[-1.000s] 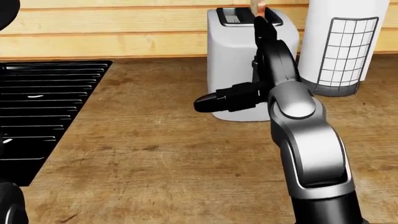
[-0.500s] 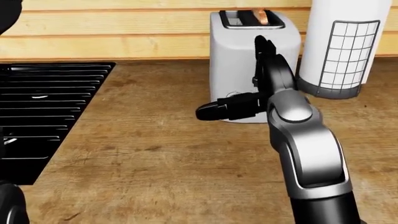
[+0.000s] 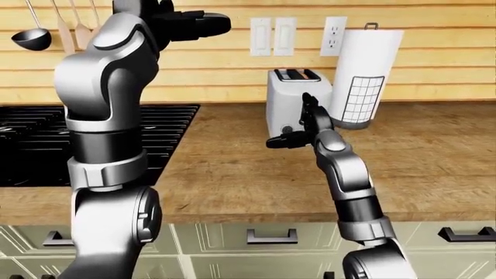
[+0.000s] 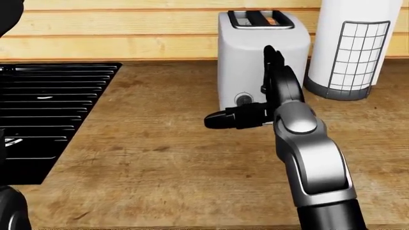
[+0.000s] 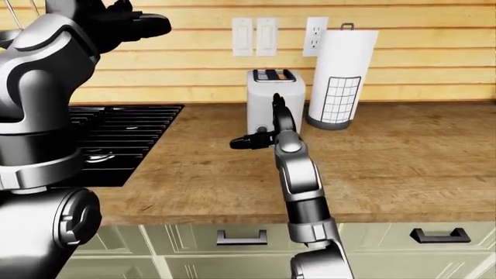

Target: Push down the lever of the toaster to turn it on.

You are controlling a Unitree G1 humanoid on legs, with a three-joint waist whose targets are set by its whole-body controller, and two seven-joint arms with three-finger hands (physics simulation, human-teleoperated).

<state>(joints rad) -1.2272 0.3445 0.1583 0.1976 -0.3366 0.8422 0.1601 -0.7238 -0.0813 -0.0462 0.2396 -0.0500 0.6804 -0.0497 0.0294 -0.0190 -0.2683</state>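
Observation:
The white toaster (image 4: 246,52) stands on the wooden counter against the wall, at the top middle of the head view. A slice of toast (image 4: 273,20) sits low in its right slot. A round knob (image 4: 243,99) shows low on its face. My right hand (image 4: 267,86) is open against that face, fingers (image 4: 270,55) pointing up and thumb (image 4: 220,119) sticking out to the left. It hides the lever. My left hand (image 3: 193,23) is open and raised high at the upper left of the left-eye view, far from the toaster.
A paper towel roll in a wire holder (image 4: 355,43) stands just right of the toaster. A black stove grate (image 4: 44,110) fills the left of the counter. Switches and a socket (image 3: 335,36) are on the wall. A ladle (image 3: 31,38) hangs at upper left. Drawers (image 3: 271,235) lie below the counter edge.
My right hand has slid down the toaster's face. The toast, which stuck up out of the slot, has sunk down into it. The view has shifted slightly.

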